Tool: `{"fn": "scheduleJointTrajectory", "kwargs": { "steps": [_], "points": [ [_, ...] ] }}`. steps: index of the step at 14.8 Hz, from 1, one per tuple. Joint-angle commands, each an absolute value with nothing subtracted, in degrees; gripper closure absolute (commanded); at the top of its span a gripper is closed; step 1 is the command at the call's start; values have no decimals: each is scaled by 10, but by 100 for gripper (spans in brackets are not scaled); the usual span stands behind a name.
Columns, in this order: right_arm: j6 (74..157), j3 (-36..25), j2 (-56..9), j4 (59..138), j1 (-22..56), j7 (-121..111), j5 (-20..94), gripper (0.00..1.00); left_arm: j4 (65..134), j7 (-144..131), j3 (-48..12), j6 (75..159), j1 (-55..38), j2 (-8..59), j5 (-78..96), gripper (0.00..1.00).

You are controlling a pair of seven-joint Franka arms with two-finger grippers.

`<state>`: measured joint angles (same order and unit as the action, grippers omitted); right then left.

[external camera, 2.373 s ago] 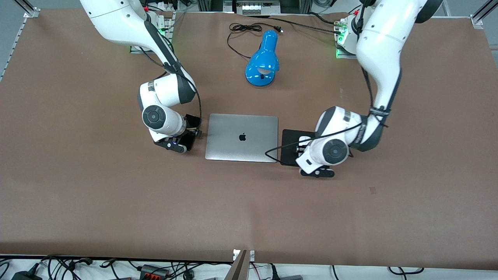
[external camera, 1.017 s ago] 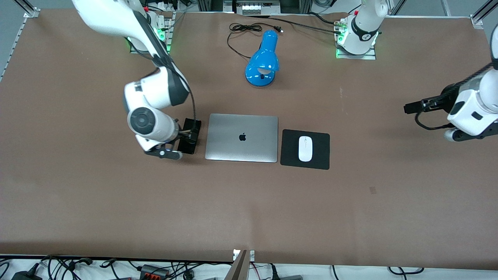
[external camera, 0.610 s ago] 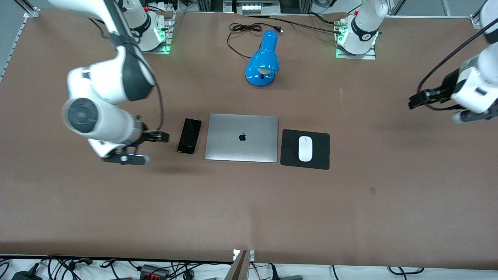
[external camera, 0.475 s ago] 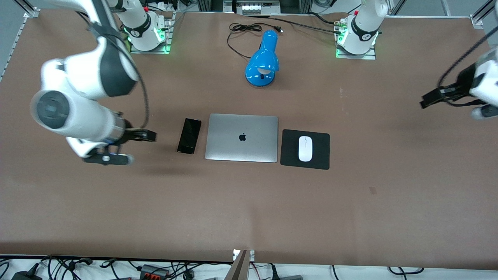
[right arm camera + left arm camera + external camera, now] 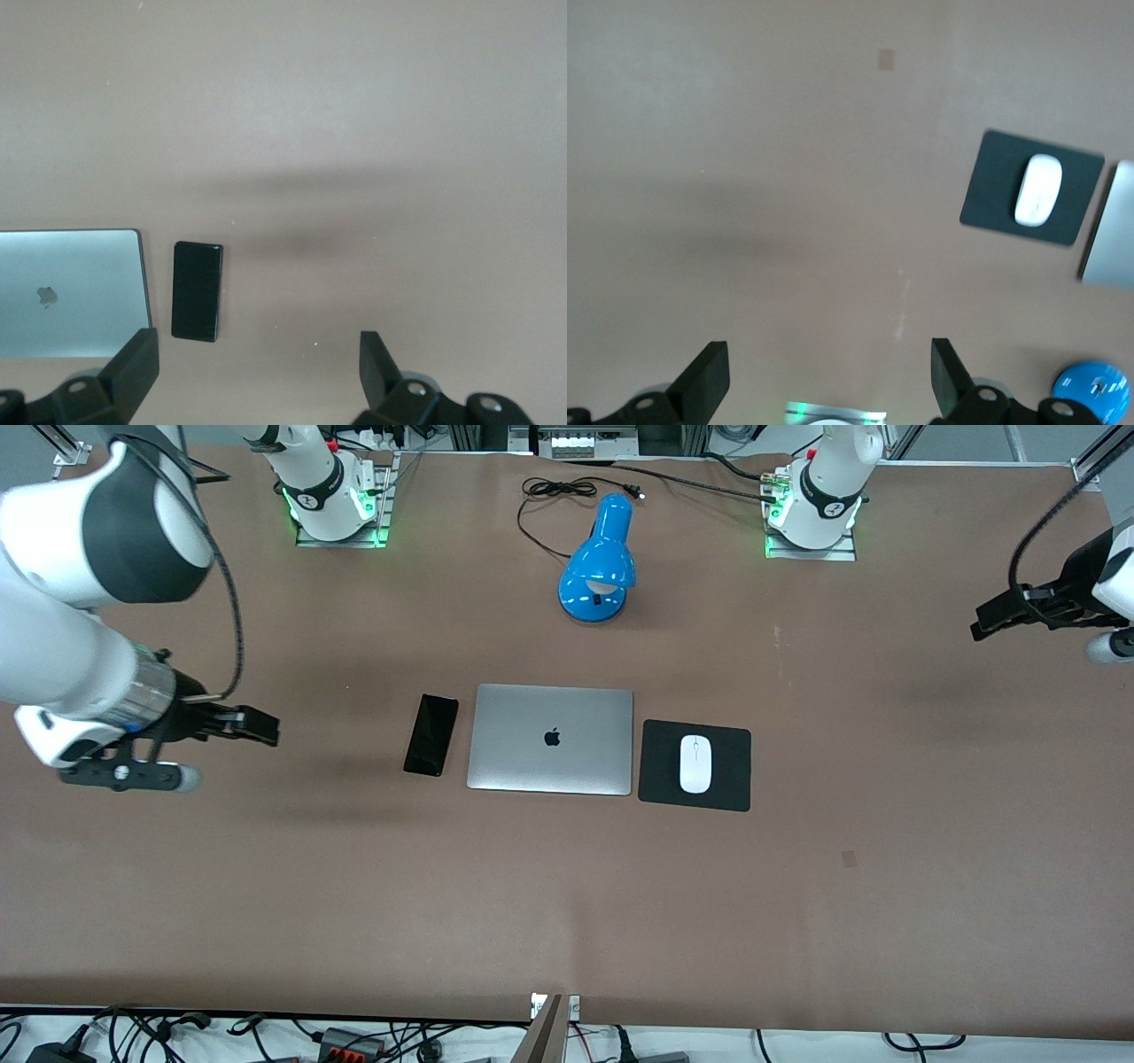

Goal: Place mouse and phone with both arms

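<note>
White mouse (image 5: pixel 695 763) on its pad (image 5: pixel 734 790), phone (image 5: pixel 431 735) beside the laptop (image 5: pixel 551 738): placing looks done.
Left gripper (image 5: pixel 990 622) and right gripper (image 5: pixel 251 725) hang wide open, empty, apparently clear of everything.

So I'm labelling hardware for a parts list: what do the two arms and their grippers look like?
Both arms are glossy white with dark grey joint bands and a black cable looped alongside. The right gripper and left gripper are black, each with two flat black fingers. Each arm stands on a white base with green lights.

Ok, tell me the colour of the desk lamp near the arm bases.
Glossy blue desk lamp, seen best in the front view.
</note>
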<state>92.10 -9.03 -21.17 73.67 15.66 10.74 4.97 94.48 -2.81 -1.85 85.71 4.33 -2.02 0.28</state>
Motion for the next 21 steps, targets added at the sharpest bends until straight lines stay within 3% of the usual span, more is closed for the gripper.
{"fn": "scheduleJointTrajectory", "kwargs": {
  "steps": [1, 7, 11, 21],
  "points": [
    [901, -83, -195, 708, 120, 54, 47, 0, 937, 29, -13, 843, 48, -21, -5, 0],
    [905, -33, -169, 709, 24, 27, 43, 0, 934, 28, -30, 847, 44, -21, -6, 0],
    [897, -35, -156, 711, 20, -6, 15, 0, 931, 28, -30, 848, 43, -20, -5, 0],
    [973, -35, -18, 937, 21, -3, -7, 0, 929, 28, -31, 849, 41, -19, 2, 0]
  ]
}}
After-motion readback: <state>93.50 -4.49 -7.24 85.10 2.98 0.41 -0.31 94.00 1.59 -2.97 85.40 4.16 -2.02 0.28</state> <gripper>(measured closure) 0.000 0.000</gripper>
